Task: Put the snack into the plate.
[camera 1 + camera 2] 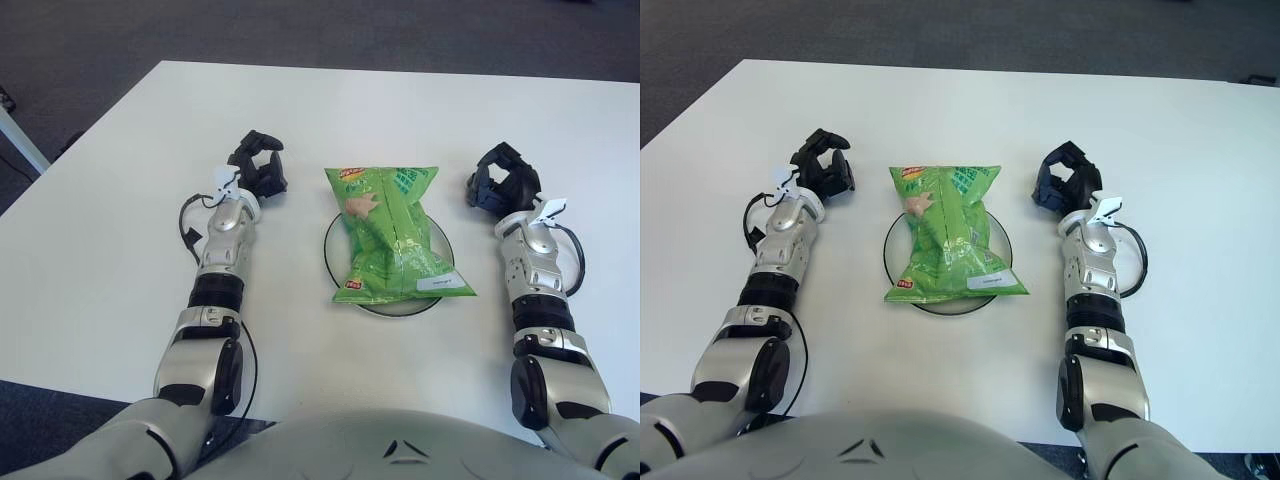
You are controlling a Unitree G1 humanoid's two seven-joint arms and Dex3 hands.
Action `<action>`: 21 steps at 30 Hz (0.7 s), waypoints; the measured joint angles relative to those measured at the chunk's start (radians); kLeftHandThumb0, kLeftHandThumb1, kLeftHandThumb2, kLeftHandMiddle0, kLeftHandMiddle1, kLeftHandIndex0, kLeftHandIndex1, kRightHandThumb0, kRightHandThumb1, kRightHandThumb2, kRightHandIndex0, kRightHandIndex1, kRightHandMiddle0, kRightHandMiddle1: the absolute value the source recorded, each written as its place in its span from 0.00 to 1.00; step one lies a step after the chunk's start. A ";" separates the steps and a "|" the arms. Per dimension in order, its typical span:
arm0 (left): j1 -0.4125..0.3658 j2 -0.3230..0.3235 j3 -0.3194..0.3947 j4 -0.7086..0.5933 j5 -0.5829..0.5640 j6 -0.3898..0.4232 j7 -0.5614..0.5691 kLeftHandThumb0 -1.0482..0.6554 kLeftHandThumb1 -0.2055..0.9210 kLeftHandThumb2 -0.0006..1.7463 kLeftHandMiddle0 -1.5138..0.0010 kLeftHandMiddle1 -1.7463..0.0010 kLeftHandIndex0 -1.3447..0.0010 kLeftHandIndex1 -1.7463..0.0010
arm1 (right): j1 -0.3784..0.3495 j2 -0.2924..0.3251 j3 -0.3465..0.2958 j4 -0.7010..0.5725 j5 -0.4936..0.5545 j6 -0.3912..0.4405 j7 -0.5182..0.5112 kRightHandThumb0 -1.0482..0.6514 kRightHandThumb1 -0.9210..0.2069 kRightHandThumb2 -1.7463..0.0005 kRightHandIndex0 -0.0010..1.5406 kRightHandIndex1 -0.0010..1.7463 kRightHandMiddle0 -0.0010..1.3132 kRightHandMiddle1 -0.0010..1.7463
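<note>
A green snack bag (390, 235) lies flat on a round plate (442, 236) at the middle of the white table; it covers most of the plate, and only the plate's rim shows at the sides and front. My left hand (258, 165) is to the left of the bag, fingers relaxed and holding nothing. My right hand (503, 184) is to the right of the plate, fingers relaxed and holding nothing. Neither hand touches the bag.
The white table (110, 220) spreads wide around the plate. Its far edge runs along the top of the view, with dark carpet (300, 30) beyond. A white table leg (20, 140) shows at the far left.
</note>
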 measured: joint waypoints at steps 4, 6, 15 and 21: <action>-0.007 -0.003 -0.003 0.029 0.016 -0.063 0.011 0.33 0.44 0.78 0.12 0.00 0.52 0.00 | -0.003 0.002 -0.006 0.013 -0.005 -0.066 -0.018 0.33 0.56 0.22 0.87 1.00 0.49 1.00; -0.013 -0.002 -0.003 0.048 0.017 -0.088 0.010 0.33 0.44 0.78 0.12 0.00 0.52 0.00 | -0.004 0.003 -0.006 0.020 -0.011 -0.091 -0.031 0.33 0.56 0.23 0.88 1.00 0.49 1.00; -0.043 0.004 0.006 0.141 0.005 -0.150 -0.025 0.33 0.47 0.75 0.11 0.00 0.54 0.00 | -0.004 0.007 -0.001 0.038 -0.072 -0.179 -0.126 0.32 0.56 0.23 0.86 1.00 0.49 1.00; -0.055 0.004 0.006 0.161 0.005 -0.168 -0.042 0.34 0.48 0.74 0.12 0.00 0.56 0.00 | -0.007 0.005 0.005 0.054 -0.099 -0.212 -0.162 0.32 0.56 0.22 0.85 1.00 0.49 1.00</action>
